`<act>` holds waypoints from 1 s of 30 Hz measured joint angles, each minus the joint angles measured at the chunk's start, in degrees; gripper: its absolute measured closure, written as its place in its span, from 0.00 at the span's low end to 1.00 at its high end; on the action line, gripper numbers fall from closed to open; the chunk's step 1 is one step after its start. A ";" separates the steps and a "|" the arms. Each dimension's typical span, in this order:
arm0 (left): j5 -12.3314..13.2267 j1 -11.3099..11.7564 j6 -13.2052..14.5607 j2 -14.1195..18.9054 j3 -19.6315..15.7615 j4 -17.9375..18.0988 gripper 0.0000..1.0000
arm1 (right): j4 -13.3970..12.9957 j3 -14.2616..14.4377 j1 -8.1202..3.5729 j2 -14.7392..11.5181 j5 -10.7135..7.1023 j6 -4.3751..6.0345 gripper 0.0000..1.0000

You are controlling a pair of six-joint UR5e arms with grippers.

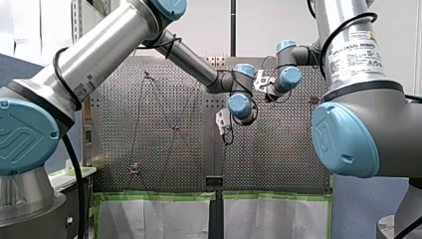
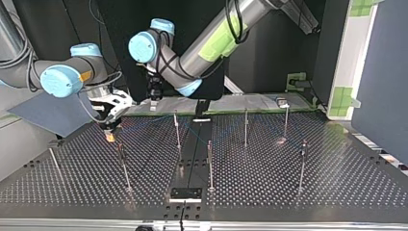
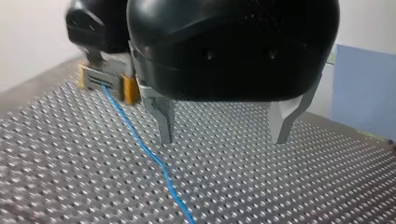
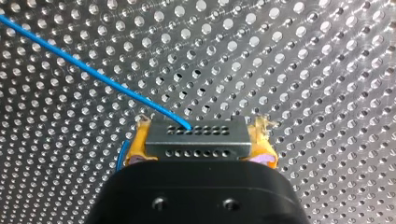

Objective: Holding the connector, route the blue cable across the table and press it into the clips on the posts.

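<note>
Right gripper (image 4: 201, 140): pinching connector (image 4: 198, 129).
Left gripper (image 3: 222, 135): spread, empty.
Risk: slack blue cable (image 4: 93, 77) may snag posts (image 2: 177, 130).

The blue cable (image 3: 150, 155) runs out past the left wrist view's edge, cut off.

i'm running this from afar in a robotics lab: a perforated metal bench (image 2: 337, 183) with thin posts (image 2: 210, 163) standing on it, industrial arms (image 1: 99, 55) on pedestals, green tape (image 1: 159, 196) along its edge, dark panels (image 2: 269, 57) behind.
</note>
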 joint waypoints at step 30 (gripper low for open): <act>-11.22 -5.21 -9.12 14.15 -14.16 14.09 0.00 | 0.41 0.16 0.96 0.01 0.00 0.00 1.00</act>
